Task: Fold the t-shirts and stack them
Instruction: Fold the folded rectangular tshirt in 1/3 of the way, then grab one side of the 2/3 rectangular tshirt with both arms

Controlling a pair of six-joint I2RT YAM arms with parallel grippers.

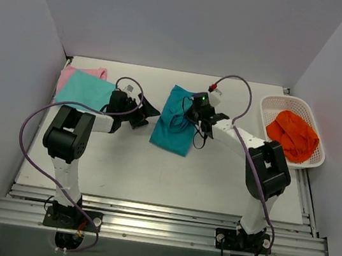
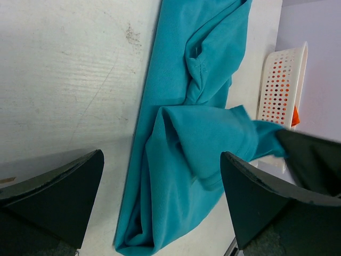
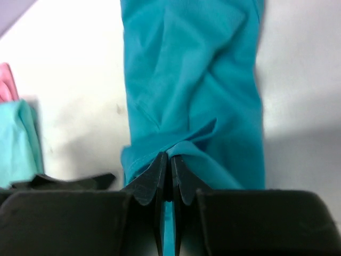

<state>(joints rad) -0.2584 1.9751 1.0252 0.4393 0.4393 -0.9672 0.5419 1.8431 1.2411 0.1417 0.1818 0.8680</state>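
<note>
**Top view.** The deep teal short-sleeved cloth t-shirt (image 1: 172,125) lies as a long, roughly folded strip at the middle of the white table (image 1: 132,174). Its long edges run from far to near.

The right gripper (image 1: 197,114) sits over the strip's right edge. In the right wrist view its fingers (image 3: 154,178) are pressed together on a raised pleat of the teal cloth.

The left gripper (image 1: 142,113) is just beside the strip's left edge. In the left wrist view its jaws are spread wide and grip nothing, with the cloth lying below them.

At the far-left corner the paler aqua-mint cloth t-shirt (image 1: 85,91) lies folded on the pink cloth t-shirt (image 1: 76,74), pink showing along the far and left edges. The white perforated plastic basket (image 1: 270,107), holding orange cloth (image 1: 293,136), stands at the table's right edge.

Bare tabletop spans the near half, between the strip and the arm bases.
</note>
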